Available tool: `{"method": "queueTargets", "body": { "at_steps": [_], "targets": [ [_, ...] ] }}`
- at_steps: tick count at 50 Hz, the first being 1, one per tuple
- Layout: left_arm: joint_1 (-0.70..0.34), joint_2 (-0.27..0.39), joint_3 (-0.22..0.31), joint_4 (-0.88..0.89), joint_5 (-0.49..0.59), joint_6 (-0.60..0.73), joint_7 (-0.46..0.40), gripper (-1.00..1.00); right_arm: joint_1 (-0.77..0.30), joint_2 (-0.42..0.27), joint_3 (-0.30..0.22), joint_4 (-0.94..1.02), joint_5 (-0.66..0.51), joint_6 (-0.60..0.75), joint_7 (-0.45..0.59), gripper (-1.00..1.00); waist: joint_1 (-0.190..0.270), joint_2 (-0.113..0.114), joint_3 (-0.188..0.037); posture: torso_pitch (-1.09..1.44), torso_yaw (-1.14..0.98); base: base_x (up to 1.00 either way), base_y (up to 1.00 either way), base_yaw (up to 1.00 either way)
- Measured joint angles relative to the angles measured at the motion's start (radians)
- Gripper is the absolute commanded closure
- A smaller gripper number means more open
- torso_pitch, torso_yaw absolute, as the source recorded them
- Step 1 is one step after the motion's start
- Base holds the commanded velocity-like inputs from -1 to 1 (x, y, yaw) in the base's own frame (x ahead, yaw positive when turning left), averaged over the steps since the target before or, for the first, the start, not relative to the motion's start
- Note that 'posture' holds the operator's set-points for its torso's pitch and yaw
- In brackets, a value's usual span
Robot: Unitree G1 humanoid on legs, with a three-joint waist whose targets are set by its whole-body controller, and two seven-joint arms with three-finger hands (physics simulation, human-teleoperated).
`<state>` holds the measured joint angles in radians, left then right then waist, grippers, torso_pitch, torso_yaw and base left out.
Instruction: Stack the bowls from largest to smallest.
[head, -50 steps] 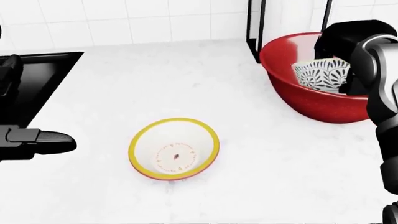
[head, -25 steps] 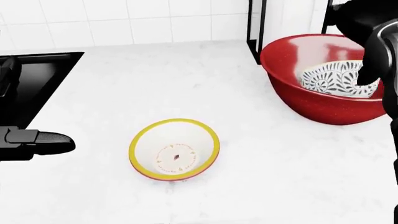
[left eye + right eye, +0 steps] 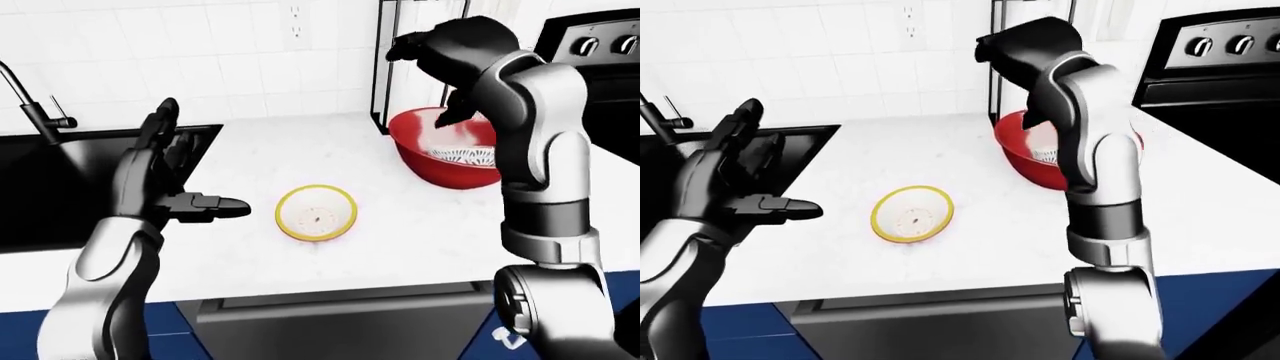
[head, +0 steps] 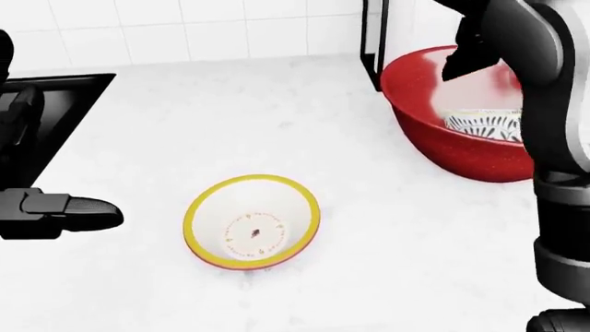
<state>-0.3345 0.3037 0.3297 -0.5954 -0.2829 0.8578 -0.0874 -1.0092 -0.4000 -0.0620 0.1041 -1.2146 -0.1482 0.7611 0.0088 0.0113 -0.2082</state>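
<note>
head view is showing the patterned bowl (image 4: 487, 124) now lying inside the red bowl (image 4: 443, 138) at about two o'clock on the white counter (image 4: 230, 124), where a second ago the right hand (image 3: 432, 49) was still closing round it above the red rim. that hand is now lifting clear toward twelve o'clock, holding nothing, fingers looking loosely curled rather than clamped. so the middle bowl is seeming to be nested, and the yellow-rimmed bowl (image 4: 252, 228) is sitting alone near six o'clock, well apart from the pair and probably next to go. the left hand (image 3: 165, 180) is hovering open at nine o'clock, fingers spread, thumb pointing toward it, beside the black sink (image 3: 60, 180).
</note>
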Motion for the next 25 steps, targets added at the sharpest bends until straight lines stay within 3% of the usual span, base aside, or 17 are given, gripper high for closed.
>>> {"method": "queueTargets", "body": {
  "at_steps": [8,16,21,24,25],
  "targets": [
    [0.007,-0.003,0.005,-0.008,0.004,-0.001,-0.001,-1.00,0.104,0.116,0.042,-0.167,0.048,-0.021,0.129,-0.47,0.002,-0.001,0.000,-0.29,0.00,0.00,0.00,0.00],
    [0.000,-0.002,0.011,-0.047,-0.007,0.033,0.004,-1.00,0.129,0.197,0.070,-0.240,0.099,0.011,0.263,-0.37,0.001,0.007,-0.001,-0.29,0.00,0.00,0.00,0.00],
    [0.001,0.002,0.016,-0.033,-0.011,0.026,0.003,-1.00,0.117,0.236,0.093,-0.242,0.112,0.035,0.320,-0.51,0.000,0.009,-0.006,-0.29,0.00,0.00,0.00,0.00],
    [0.002,0.003,0.017,-0.017,-0.009,0.013,0.001,-1.00,0.098,0.266,0.101,-0.226,0.122,0.055,0.362,-0.72,-0.002,0.011,-0.005,-0.29,0.00,0.00,0.00,0.00],
    [0.003,0.003,0.015,-0.011,-0.008,0.007,0.000,-1.00,0.091,0.278,0.105,-0.227,0.128,0.069,0.381,-0.87,-0.002,0.012,-0.005,-0.29,0.00,0.00,0.00,0.00]
  ]
}}
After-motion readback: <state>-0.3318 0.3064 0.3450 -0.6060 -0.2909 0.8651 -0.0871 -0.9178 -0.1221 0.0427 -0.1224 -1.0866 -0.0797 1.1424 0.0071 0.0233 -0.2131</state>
